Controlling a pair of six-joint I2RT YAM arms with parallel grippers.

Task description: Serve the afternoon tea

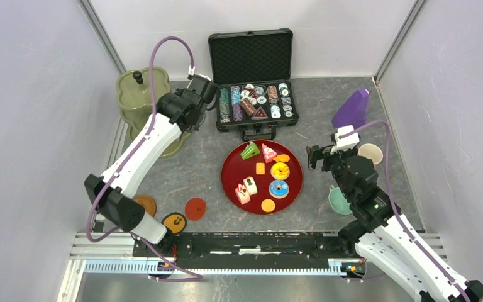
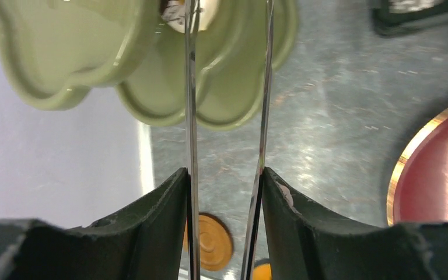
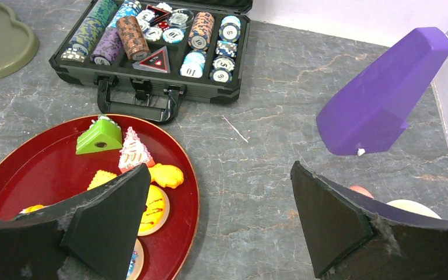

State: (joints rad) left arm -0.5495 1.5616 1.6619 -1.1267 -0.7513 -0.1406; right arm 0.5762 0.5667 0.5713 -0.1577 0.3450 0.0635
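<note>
Left gripper [image 1: 202, 88] reaches over stand [image 1: 135, 94], perhaps holding something; right gripper [image 3: 219, 219] gapes empty.

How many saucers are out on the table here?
3, all by the left arm's base: brown saucer, red saucer right of it, orange saucer between them, nearer. The arm could hide others.

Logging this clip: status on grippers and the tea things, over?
Left gripper part open, holding metal tongs, by olive-green three-tier stand. Right gripper open, empty. Toy cakes and donuts on dark-red round tray.

Left claw [image 2: 226, 175] seemingly part-open; right claw [image 3: 219, 221] agape
</note>
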